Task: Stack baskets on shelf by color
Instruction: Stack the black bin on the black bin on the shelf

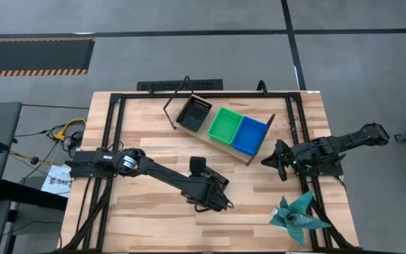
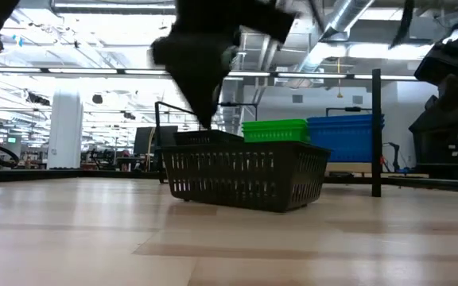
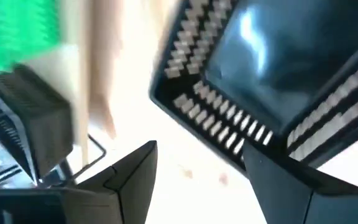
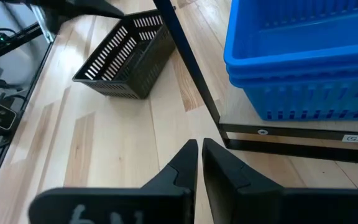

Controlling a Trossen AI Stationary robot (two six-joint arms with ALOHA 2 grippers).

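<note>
The wooden shelf [image 1: 218, 147] lies slantwise at the table's far middle. On it stand a black basket [image 1: 194, 113], green baskets [image 1: 224, 125] and stacked blue baskets [image 4: 303, 56]. Another black basket [image 4: 126, 56] rests on its base on the tabletop, near the middle. My left gripper [image 3: 201, 152] is open right above this basket [image 3: 272, 81], its fingers at the rim of one end. My right gripper [image 4: 199, 146] is shut and empty, hovering beside the shelf's right end [image 1: 277, 161]. My left gripper comes down on the loose black basket's rim [image 2: 209, 131] from above with open fingers. I cannot tell whether a finger touches the rim. The basket stands flat on the table.
A teal spiky star [image 1: 298, 215] lies at the table's near right corner. The shelf's black wire end frame [image 4: 185, 56] stands between my right gripper and the loose basket. Bare wood shows along the near edge and on the left.
</note>
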